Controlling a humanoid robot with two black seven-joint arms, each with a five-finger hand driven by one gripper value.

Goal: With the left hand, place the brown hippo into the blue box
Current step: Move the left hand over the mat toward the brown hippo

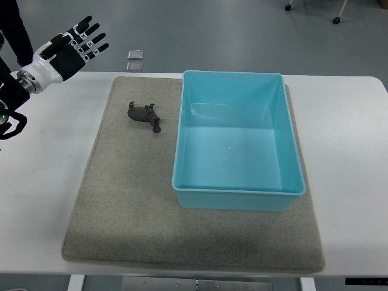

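A small brown hippo (145, 114) lies on the grey mat (127, 200), just left of the blue box (237, 194). The box is an open light-blue tub with nothing inside it. My left hand (71, 47) hovers at the upper left, above the table's far-left corner. Its fingers are spread and it holds nothing. The hand is well to the upper left of the hippo and apart from it. The right arm does not show.
The mat covers the middle of the white table (351, 151). Two small clear squares (134, 60) lie on the floor beyond the table's far edge. Dark trousers of a person (13, 27) stand at the top left corner.
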